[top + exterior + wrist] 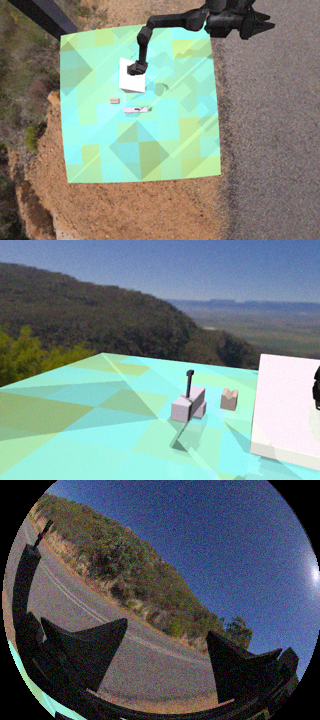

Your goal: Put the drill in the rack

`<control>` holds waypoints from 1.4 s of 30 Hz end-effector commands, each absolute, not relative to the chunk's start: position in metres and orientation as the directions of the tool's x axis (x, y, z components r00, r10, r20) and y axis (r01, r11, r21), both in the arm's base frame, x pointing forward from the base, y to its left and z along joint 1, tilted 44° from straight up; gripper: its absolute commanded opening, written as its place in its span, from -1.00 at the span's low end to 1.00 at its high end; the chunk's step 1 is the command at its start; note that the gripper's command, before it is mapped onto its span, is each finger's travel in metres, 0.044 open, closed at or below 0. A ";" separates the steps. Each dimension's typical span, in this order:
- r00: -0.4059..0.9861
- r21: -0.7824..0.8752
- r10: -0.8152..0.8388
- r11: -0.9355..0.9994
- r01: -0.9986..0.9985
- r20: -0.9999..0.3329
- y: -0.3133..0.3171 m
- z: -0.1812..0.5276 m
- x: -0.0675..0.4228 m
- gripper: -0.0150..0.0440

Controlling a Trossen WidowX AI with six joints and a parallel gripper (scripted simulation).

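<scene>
A dark, thin drill (189, 383) stands upright, long axis vertical, in a pale grey block (188, 403) at the frame centre on the patchwork green tabletop (77, 407). At the top view's upper right, the black end effector (268, 21) gapes wide, holding nothing.

Wide-open gripper (167, 654) frames road (134, 647), hillside (134, 574) and sky (214, 527).

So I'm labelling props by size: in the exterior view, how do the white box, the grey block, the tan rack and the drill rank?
1. White box, though nearest the camera.
2. Grey block.
3. Tan rack.
4. Drill, thinnest but tall; close to the rack.
</scene>
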State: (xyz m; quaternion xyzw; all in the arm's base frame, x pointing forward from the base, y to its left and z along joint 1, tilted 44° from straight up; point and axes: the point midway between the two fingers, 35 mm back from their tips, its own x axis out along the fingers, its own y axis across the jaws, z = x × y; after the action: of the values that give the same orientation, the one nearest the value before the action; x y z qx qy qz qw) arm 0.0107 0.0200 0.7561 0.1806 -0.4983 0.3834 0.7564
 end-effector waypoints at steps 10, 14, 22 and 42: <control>0.223 -0.123 0.423 0.649 -0.751 0.878 0.031 0.753 0.016 -0.03; 0.308 -0.198 0.543 0.684 -0.702 0.781 0.087 0.732 0.050 -0.38; 0.491 -0.285 0.672 0.707 -0.647 0.554 0.159 0.676 0.129 -0.49; 0.756 -0.289 0.613 0.699 -0.654 -0.228 0.172 0.443 0.331 -0.49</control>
State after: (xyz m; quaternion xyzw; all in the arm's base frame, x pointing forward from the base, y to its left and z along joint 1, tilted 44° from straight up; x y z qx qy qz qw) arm 0.3057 0.1837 0.4859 -0.1728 -0.0127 0.3501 0.9205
